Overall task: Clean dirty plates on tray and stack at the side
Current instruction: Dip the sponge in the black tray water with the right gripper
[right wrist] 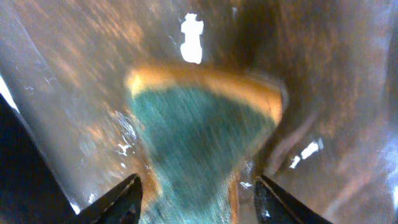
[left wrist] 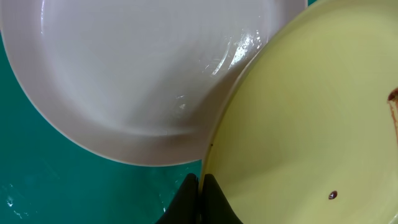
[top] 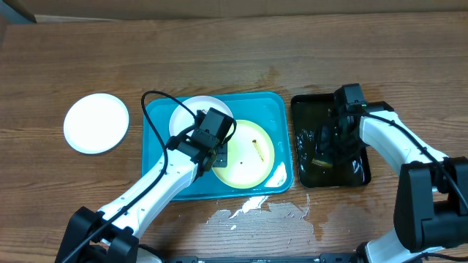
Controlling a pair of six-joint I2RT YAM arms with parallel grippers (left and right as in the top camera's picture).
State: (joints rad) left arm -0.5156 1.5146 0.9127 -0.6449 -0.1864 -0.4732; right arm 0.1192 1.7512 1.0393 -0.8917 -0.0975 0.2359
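Observation:
The turquoise tray (top: 272, 102) holds a white plate (top: 191, 115) and a pale yellow plate (top: 252, 157) with a small dark smear; the yellow one overlaps the white one (left wrist: 124, 74). A third white plate (top: 96, 123) lies on the table to the left. My left gripper (top: 212, 157) is shut on the left rim of the yellow plate (left wrist: 311, 124), its fingertips (left wrist: 200, 180) pinched at the edge. My right gripper (top: 329, 142) is open over the black tray (top: 358, 172), its fingers (right wrist: 198, 193) on either side of a green and yellow sponge (right wrist: 205, 130).
The black tray holds dark water. A puddle of spilled water (top: 256, 208) lies on the wooden table in front of the turquoise tray. Wet film shows in the turquoise tray's front right corner (top: 278, 175).

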